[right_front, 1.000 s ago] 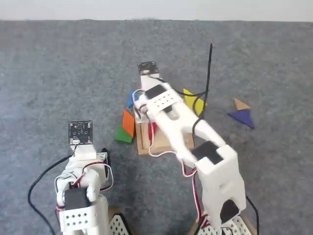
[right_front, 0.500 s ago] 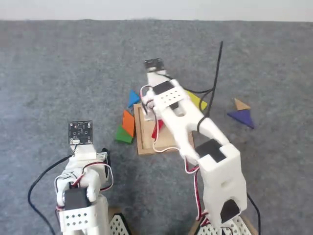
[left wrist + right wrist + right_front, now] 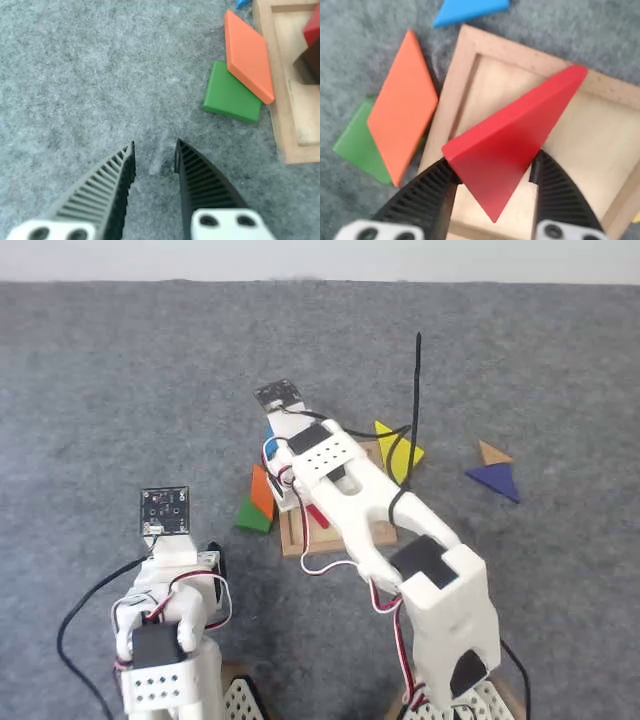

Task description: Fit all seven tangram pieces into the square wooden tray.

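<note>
While grasping red triangle (image 3: 515, 130) in right hand (image 3: 492, 165), held it tilted above wooden tray (image 3: 450, 100), centre of frame. Had left hand (image 3: 154, 152) released over bare desk (image 3: 75, 60), lower left. Saw orange parallelogram (image 3: 248, 55) overlapping green piece (image 3: 230, 95) just left of tray.

The left arm (image 3: 170, 585) and right arm (image 3: 440, 615) are white plastic with black servo blocks, looped red-and-white wires and a trailing black cable each. The left claw (image 3: 154, 145) and right claw (image 3: 492, 161) have dark, ridged, pointed fingers (image 3: 200, 185) on white bases with screw holes.
</note>
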